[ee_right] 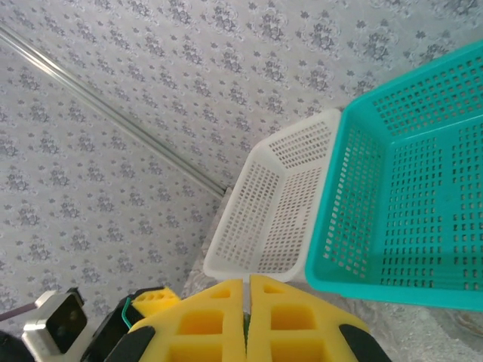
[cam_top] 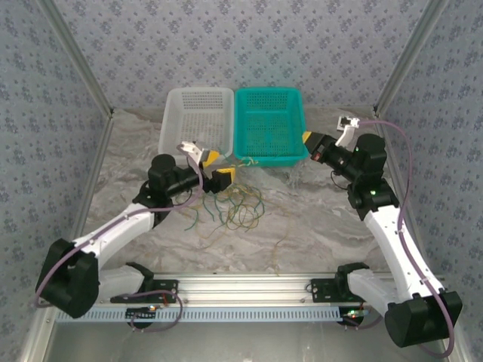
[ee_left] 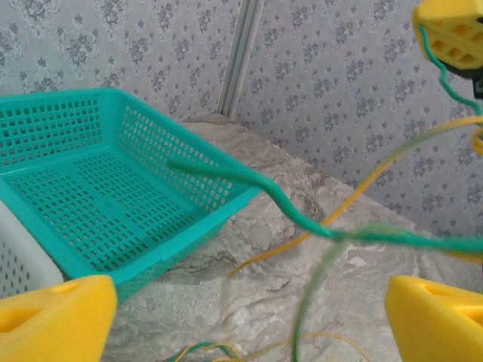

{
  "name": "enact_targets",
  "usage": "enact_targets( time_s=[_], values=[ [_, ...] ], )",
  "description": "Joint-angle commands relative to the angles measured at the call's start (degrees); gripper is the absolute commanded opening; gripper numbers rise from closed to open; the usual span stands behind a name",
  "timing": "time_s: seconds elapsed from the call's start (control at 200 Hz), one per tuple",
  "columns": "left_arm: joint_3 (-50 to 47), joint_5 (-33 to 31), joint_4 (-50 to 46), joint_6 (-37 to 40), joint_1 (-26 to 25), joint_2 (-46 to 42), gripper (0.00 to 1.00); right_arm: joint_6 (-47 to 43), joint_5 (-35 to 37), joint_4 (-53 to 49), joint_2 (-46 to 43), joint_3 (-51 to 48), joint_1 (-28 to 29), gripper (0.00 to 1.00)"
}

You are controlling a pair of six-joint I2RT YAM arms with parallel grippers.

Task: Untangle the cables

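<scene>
Bright, even light, soft shadows, no glare. Left wrist cam: close-up cables [ee_left: 423, 240] pretty blurry, bg sharper.

cables [ee_left: 226, 173]: dark green, others yellow-tan
right basket [cam_top: 268, 128]: teal, holes in a grid
left basket [cam_top: 198, 113]: white, same grid of holes
table [cam_top: 317, 219]: marbled grey and beige
walls [cam_top: 241, 38]: grey-blue, small floral repeat
left gripper [cam_top: 218, 167]: yellow fingers
right gripper [ee_right: 247, 283]: yellow fingers
arms [cam_top: 121, 226]: white, black joints

- Baskets: 2 — white basket [cam_top: 170, 124], teal basket [cam_top: 269, 159].
- Grippers: 2 — left gripper [cam_top: 218, 168], right gripper [cam_top: 307, 138].
- Cables [cam_top: 243, 207]: green and yellow-tan strands in one tangle on the bench [cam_top: 317, 219]; individual count not resolvable.
</scene>
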Motion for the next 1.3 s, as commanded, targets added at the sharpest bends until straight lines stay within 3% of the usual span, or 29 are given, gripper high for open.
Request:
enact_targets(
  time_s=[0.0,0.05,0.105,0.13,0.245,0.4,0.555,0.884,1.144,1.234,1.294],
  values=[
    [2.7,-0.4,6.0,0.6,-0.4,2.1,0.69,0.7,-0.2,2.0,-0.2,-0.1,0.7,0.00],
    [2.3,-1.8,6.2,0.6,-0.3,2.1,0.46,0.5,0.3,1.2,-0.5,0.0,0.7,0.00],
    [2.1,-3.0,5.5,0.7,-0.1,1.2,0.09,0.0,1.3,-0.5,-0.8,0.5,0.2,0.00],
    [2.0,-4.0,4.8,0.6,-0.1,0.5,0.00,-0.3,2.1,-1.6,-1.1,0.7,-0.1,0.00],
    [1.7,-6.0,-0.5,1.9,0.6,-4.4,0.00,-1.8,6.0,-8.0,-2.1,1.7,-2.8,0.00],
    [2.1,-12.0,-9.9,2.6,3.6,-11.9,0.00,-0.8,4.2,-9.9,-3.9,1.0,-10.7,0.00],
    [1.1,-15.5,-13.2,1.7,8.5,-19.1,0.00,-0.2,1.7,-10.9,-4.7,1.0,-16.8,0.00],
    [3.4,-18.8,-16.2,-2.8,12.4,-26.2,0.00,0.2,5.1,-15.1,-7.4,1.2,-22.7,0.00],
    [6.5,-10.6,-14.2,-8.1,12.4,-27.5,0.00,1.6,4.2,-13.4,-7.2,1.0,-24.4,0.00],
    [6.7,-16.0,-18.2,-7.4,12.8,-30.1,0.00,-4.6,10.0,-23.2,-6.9,6.8,-25.6,0.00],
    [6.5,-18.3,-20.8,-5.6,13.4,-31.8,0.00,-4.6,11.3,-23.6,-8.0,7.6,-28.3,0.00]
  ],
)
